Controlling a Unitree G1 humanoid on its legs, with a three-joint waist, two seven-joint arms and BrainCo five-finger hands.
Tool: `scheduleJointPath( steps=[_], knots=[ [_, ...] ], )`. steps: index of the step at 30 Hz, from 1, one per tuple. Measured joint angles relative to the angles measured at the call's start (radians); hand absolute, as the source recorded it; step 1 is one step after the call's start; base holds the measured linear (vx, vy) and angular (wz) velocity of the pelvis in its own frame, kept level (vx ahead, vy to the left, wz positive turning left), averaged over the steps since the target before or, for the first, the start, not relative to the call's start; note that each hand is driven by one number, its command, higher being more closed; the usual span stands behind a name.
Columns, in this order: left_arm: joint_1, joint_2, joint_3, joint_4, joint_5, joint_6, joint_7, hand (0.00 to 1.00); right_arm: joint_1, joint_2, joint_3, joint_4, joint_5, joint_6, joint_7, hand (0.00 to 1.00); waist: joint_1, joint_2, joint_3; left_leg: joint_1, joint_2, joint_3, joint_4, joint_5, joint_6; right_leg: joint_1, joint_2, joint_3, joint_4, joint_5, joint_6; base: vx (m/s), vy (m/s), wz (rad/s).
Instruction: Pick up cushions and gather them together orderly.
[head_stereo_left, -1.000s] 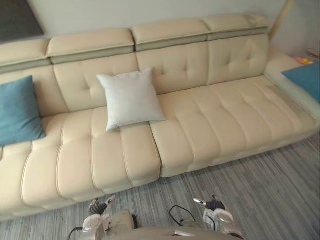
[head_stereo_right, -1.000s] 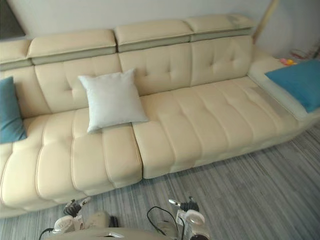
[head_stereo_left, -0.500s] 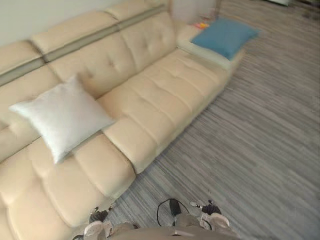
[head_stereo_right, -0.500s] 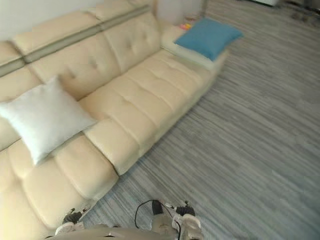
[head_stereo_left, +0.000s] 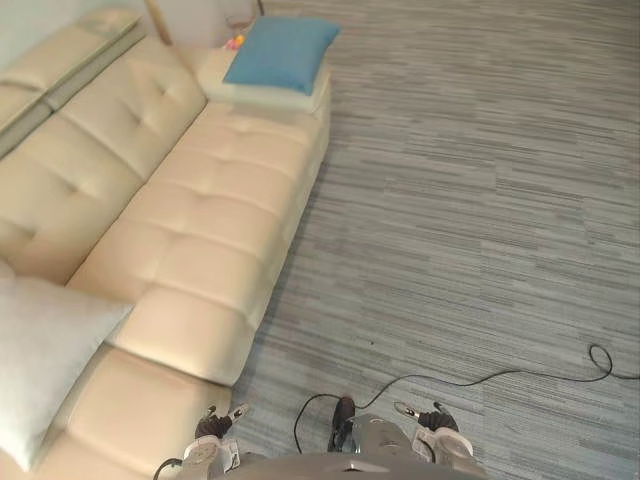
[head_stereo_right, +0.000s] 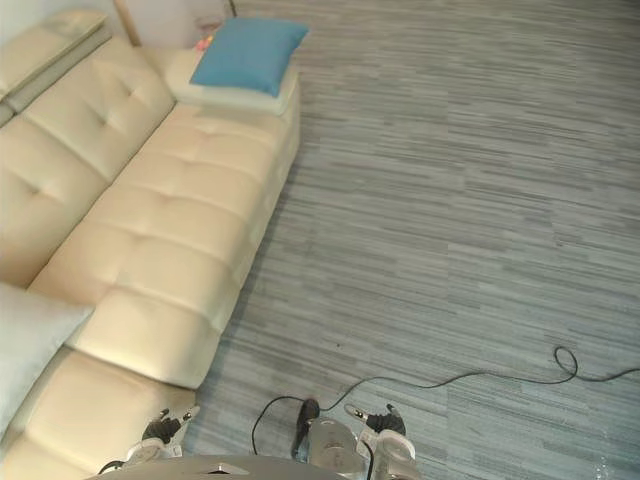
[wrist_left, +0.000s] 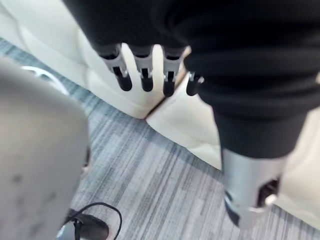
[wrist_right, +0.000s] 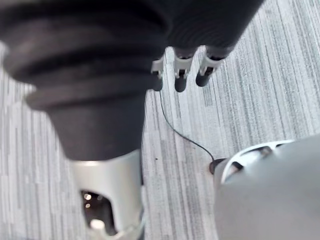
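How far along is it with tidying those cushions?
Nothing is gathered yet: the blue cushion lies at the far end of the sofa, the white cushion far apart near the robot. In hand: nothing; left hand and right hand hang open. Left: bringing the cushions together.

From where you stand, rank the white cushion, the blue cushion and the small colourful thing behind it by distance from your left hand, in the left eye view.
1. White cushion: on the sofa's near seat, left of the left hand.
2. Blue cushion: on the sofa's far end.
3. Small colourful thing: just past the blue cushion's corner.
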Motion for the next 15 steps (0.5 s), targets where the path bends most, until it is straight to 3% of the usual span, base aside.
scheduleJointPath(
  steps=[2, 5, 7, 10, 12, 13, 15],
  knots=[
    [0.002, -0.006, 0.0, -0.022, -0.002, -0.006, 0.001, 0.0, -0.017, -0.001, 0.005, 0.015, 0.0, 0.002, -0.01, 0.0, 0.017, 0.011, 0.005, -0.095, -0.044, -0.118, 0.089, -0.07, -0.009, 0.035, 0.029, 0.094, -0.026, 0.001, 0.0, 0.15, 0.037, -1.45],
    [0.003, -0.007, 0.003, -0.041, -0.025, -0.02, 0.001, 0.0, -0.014, 0.001, 0.004, 0.026, 0.0, 0.01, -0.011, 0.0, 0.045, 0.006, 0.01, -0.211, -0.101, -0.19, -0.061, -0.092, 0.02, 0.1, 0.03, 0.196, -0.087, 0.0, 0.0, 0.18, 0.097, -1.2],
    [0.003, -0.016, 0.024, -0.058, -0.033, -0.021, 0.002, 0.0, -0.01, 0.004, 0.003, 0.024, -0.003, 0.01, -0.012, 0.0, 0.061, 0.006, 0.01, -0.271, -0.124, -0.248, -0.239, -0.062, 0.007, 0.124, 0.02, 0.212, -0.118, -0.001, 0.002, 0.2, 0.159, -0.87],
    [0.0, -0.016, 0.032, -0.064, -0.045, -0.021, 0.006, 0.0, 0.001, 0.005, 0.002, 0.021, -0.001, 0.01, -0.015, 0.0, 0.073, 0.005, 0.01, -0.302, -0.153, -0.301, -0.517, 0.048, 0.004, 0.175, 0.004, 0.206, -0.171, -0.015, 0.026, 0.24, 0.187, -0.43],
    [-0.003, -0.016, 0.034, -0.061, -0.045, -0.02, 0.007, 0.0, 0.008, 0.008, 0.002, 0.015, -0.001, 0.01, -0.016, 0.0, 0.081, -0.002, 0.006, -0.303, -0.167, -0.324, -0.53, 0.117, 0.024, 0.191, -0.006, 0.22, -0.175, -0.034, 0.055, 0.33, 0.247, -0.44],
    [-0.003, -0.01, 0.037, -0.056, -0.045, -0.02, 0.007, 0.0, 0.01, 0.011, 0.002, 0.015, -0.001, 0.01, -0.016, 0.0, 0.085, -0.015, -0.003, -0.302, -0.188, -0.335, -0.525, 0.151, 0.055, 0.194, -0.019, 0.241, -0.167, -0.053, 0.075, 0.5, 0.371, -0.47],
    [-0.003, -0.002, 0.04, -0.057, -0.046, -0.02, 0.007, 0.0, 0.016, 0.025, 0.002, 0.013, -0.001, 0.01, -0.016, 0.0, 0.09, -0.036, -0.023, -0.302, -0.229, -0.341, -0.489, 0.151, 0.073, 0.185, -0.06, 0.261, -0.112, -0.11, 0.103, 0.45, 0.301, -0.37]
  ],
)
